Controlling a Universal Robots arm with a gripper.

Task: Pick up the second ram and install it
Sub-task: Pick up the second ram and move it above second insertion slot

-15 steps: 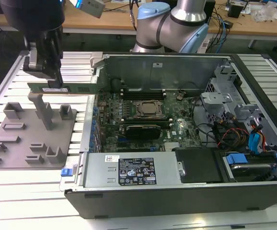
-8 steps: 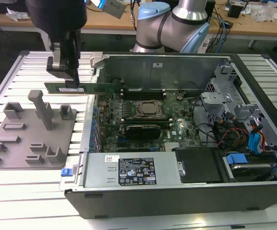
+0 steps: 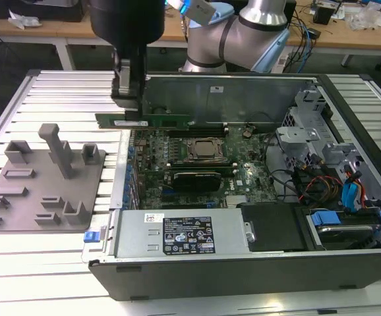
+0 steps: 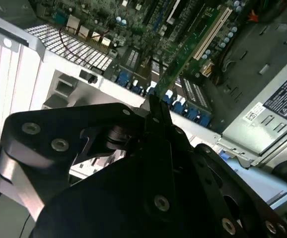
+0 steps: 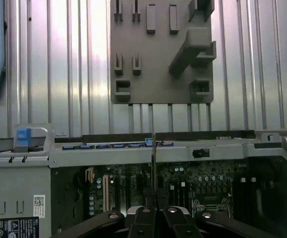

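The second ram [image 3: 161,122] was a slim green strip. It hung in the air, lying level and long, over the corner of the open computer case [image 3: 243,270] at the exterior view's left, close to the case's far wall. In the exterior view one end of it reached out past the case wall that faces the tray, and the other end stood above the motherboard [image 3: 250,174]. In the first wrist view the strip showed edge-on, as a thin line running out from between the fingers.

Inside the case the green motherboard lay flat, with the square metal CPU socket [image 3: 204,150] near its middle. A grey power supply [image 3: 177,234] with labels sat along the case's near wall. A bundle of red, orange and blue cables [image 3: 316,181] lay in the part of the case at the exterior view's right.

The gripper [image 3: 128,110] pointed down, and its fingers were pressed together on the second ram, pinching it near its middle. Nothing else touched the strip.

Just beside the case, at the exterior view's left, the grey tray [image 3: 26,197] with its raised blocks lay on the slatted metal tabletop [image 3: 45,263]. The silver and blue arm [image 3: 243,33] rose behind the case's far wall.
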